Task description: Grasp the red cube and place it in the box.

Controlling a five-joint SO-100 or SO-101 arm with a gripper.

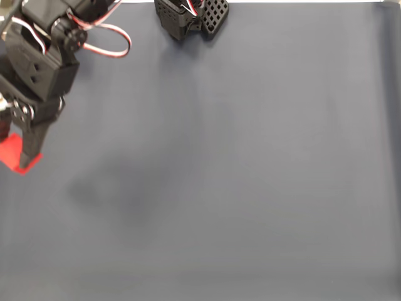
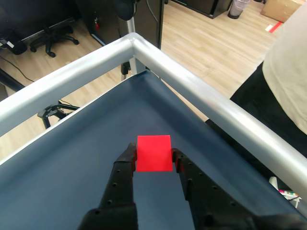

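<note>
The red cube [image 1: 9, 151] sits at the far left edge of the dark grey mat in the fixed view, partly covered by the black arm. In the wrist view the red cube [image 2: 154, 152] lies between the two black fingers, near the mat's corner. My gripper [image 2: 152, 154] is shut on it, with one finger pressed against each side. In the fixed view my gripper [image 1: 22, 157] points down at the cube. Whether the cube is off the mat I cannot tell. The box is out of view.
A silver rail [image 2: 192, 86] frames the table corner just beyond the cube. A person in a cream top [image 2: 288, 72] stands beside the table on the right of the wrist view. A black perforated part [image 1: 191, 15] sits at the top edge. Grey mat [image 1: 250, 175] stretches to the right.
</note>
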